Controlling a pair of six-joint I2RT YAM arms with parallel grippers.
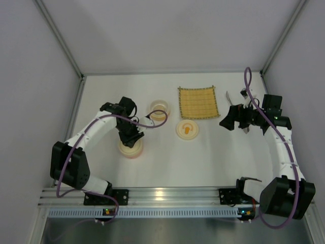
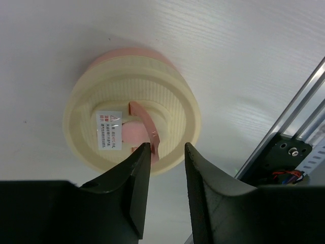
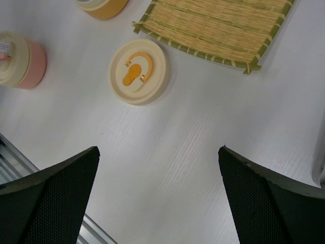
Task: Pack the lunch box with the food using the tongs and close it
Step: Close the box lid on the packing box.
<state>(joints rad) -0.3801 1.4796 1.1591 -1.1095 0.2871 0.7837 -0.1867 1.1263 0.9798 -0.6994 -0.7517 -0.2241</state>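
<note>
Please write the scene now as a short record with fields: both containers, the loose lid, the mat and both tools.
pink container: closed, lid on
left tool: jaws apart, over that container's top, holding nothing
orange container: no lid on it
loose cream lid: lies flat on the table, between the containers and the mat
woven mat: flat, behind the loose lid
right tool: jaws wide apart, above the table, holding nothing

Only one label showed: a white sticker (image 2: 110,130) on the lunch box lid (image 2: 167,101). It carried a red warning triangle and dark small print, too small to read.
</note>
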